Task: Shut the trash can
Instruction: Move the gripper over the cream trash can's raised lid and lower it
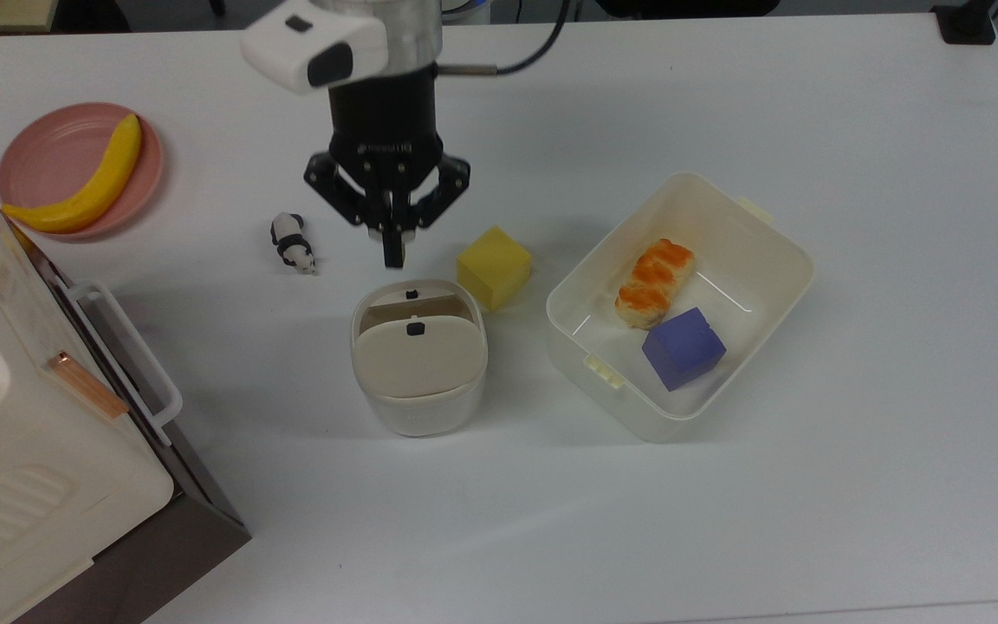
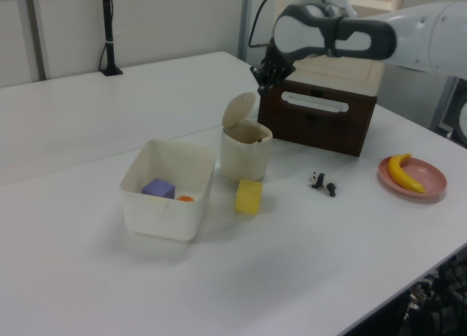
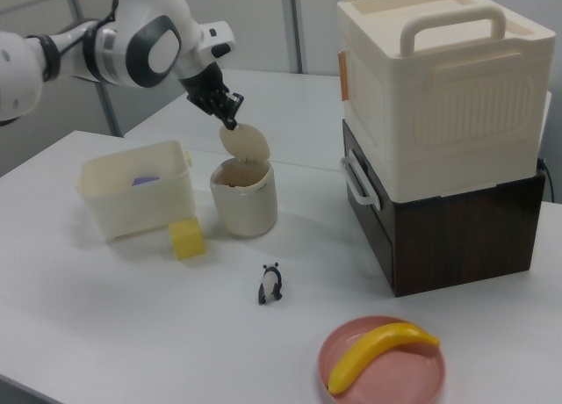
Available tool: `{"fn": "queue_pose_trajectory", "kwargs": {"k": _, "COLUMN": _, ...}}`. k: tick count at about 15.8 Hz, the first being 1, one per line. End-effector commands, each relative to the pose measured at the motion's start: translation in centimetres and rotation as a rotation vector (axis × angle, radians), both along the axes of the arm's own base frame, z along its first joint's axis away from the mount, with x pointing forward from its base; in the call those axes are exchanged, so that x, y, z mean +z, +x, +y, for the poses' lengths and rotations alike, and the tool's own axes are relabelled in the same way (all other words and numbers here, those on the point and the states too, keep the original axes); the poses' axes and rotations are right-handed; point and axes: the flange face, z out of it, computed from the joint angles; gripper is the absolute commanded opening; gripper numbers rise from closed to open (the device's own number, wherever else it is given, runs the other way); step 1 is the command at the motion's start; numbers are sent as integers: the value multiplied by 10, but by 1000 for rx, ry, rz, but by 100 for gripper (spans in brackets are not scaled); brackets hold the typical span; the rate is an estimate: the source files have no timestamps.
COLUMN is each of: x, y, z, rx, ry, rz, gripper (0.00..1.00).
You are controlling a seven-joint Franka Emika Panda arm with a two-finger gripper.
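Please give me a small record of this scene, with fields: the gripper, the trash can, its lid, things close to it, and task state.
gripper: fingers together, tilted, just above the top edge of the lid
trash can: upright on the table
lid: raised, hinged open
close by: yellow cube, tub, panda figure
task state: not yet closed

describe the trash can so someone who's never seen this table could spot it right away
Find the big open cream tub holding a purple cube and a pastry. Beside it, on the top view's left, just past a yellow cube, stands the trash can. It is a smaller rounded-square cream bin, and its beige flip lid with a small black button stands raised.
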Motion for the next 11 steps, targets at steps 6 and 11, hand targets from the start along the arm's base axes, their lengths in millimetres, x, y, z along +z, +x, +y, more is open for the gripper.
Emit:
{"fn": "queue_pose_trajectory", "kwargs": {"k": 6, "x": -6, "y": 54, "z": 21, "rx": -89, "ry": 68, "rz": -110, "gripper": 0}}
{"fn": "queue_pose_trajectory", "kwargs": {"k": 11, "x": 3, "y": 55, "z": 19, "rx": -100, "ry": 76, "rz": -139, "gripper": 0}}
